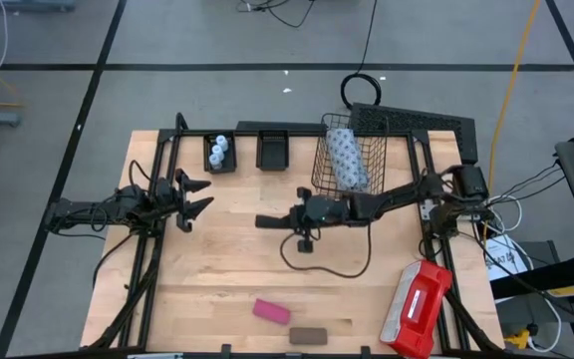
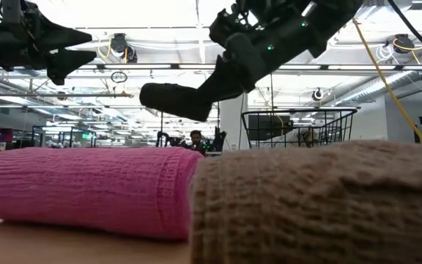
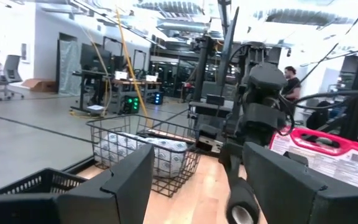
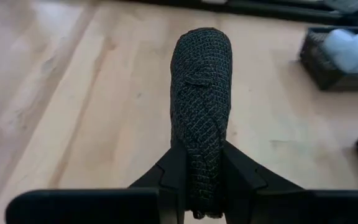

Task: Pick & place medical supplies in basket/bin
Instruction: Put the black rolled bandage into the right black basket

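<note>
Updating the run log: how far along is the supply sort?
Done: dotted pack in the wire basket, vials in a small tray. In hand: right gripper holds the black roll. Left: pink and brown rolls on the table; left gripper idle, open.

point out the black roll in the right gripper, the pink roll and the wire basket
black roll [image 4: 201, 93]: right wrist view, middle of its mesh side
pink roll [image 1: 271, 311]: high view, its centre
wire basket [image 1: 319, 170]: high view, left wall

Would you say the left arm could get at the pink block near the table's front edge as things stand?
Probably yes. The left gripper is open and holds nothing, and the pink block lies in the open beside the brown block. The right gripper, shut on the black block, is farther back.
</note>
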`<action>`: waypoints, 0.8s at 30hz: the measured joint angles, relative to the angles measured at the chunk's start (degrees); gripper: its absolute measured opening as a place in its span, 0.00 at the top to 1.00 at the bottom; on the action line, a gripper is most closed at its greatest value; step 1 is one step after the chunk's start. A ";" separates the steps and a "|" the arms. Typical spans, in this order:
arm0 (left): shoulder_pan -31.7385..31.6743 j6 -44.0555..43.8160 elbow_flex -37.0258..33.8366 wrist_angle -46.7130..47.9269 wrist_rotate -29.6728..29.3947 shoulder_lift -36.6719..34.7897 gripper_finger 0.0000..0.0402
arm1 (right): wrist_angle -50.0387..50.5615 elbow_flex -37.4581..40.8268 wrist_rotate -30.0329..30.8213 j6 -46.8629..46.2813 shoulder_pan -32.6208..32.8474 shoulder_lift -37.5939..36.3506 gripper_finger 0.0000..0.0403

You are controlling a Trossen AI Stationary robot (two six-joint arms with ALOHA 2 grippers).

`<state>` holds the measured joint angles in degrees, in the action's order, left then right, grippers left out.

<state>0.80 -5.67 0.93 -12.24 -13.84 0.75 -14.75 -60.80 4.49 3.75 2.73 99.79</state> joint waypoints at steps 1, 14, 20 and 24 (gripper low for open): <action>-0.02 0.08 0.00 0.01 -0.22 -0.02 0.36 | -0.90 0.00 0.00 0.00 -0.54 0.00 0.87; -0.01 2.99 0.00 -0.01 -0.29 0.00 0.36 | -10.87 0.00 0.02 -0.04 -5.98 0.00 0.87; 0.00 -2.66 0.02 0.09 -0.25 2.36 0.36 | -14.33 -0.04 -0.01 0.29 -6.52 0.96 0.86; 0.02 -8.87 0.33 -2.03 -2.54 9.71 0.36 | -15.33 -0.07 -0.11 3.09 -6.52 0.79 0.86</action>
<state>0.82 -14.54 1.26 -14.27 -16.38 10.46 -30.08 -60.86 4.38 6.84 -3.79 100.57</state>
